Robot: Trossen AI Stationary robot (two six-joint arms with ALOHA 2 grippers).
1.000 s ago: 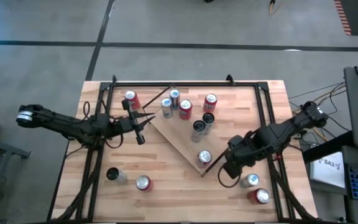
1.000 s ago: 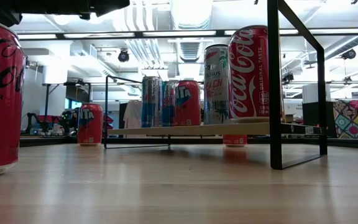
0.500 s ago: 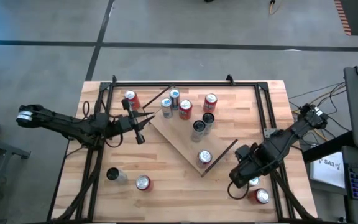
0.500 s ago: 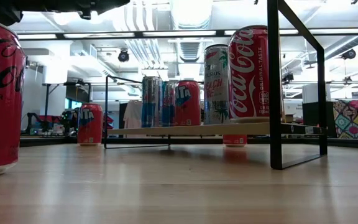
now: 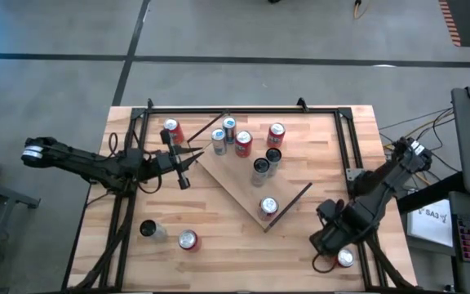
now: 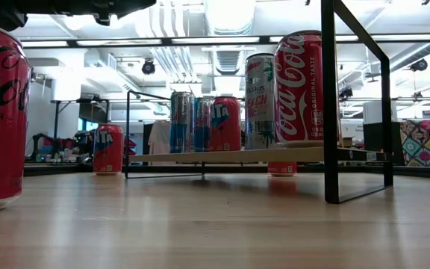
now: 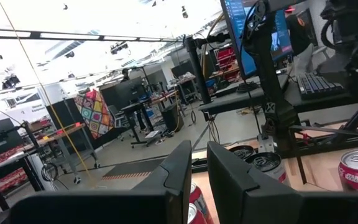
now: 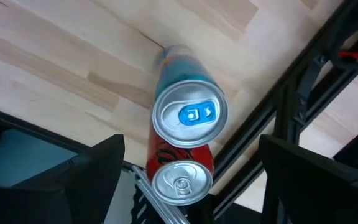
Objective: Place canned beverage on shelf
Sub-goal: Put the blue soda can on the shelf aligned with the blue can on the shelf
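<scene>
High view: the shelf (image 5: 243,184) lies diagonally mid-table carrying several cans; the right gripper (image 5: 326,249) hangs at the table's 4 o'clock corner over a red can (image 5: 345,258); the left gripper (image 5: 184,167) waits at 9 o'clock.
Low view: the shelf (image 6: 237,155) bears upright cans.
Left wrist view: fingers (image 7: 180,171) nearly together, empty.
Right wrist view: fingers (image 8: 101,168) spread wide around a teal can (image 8: 189,112) touching the red can (image 8: 180,180).
</scene>
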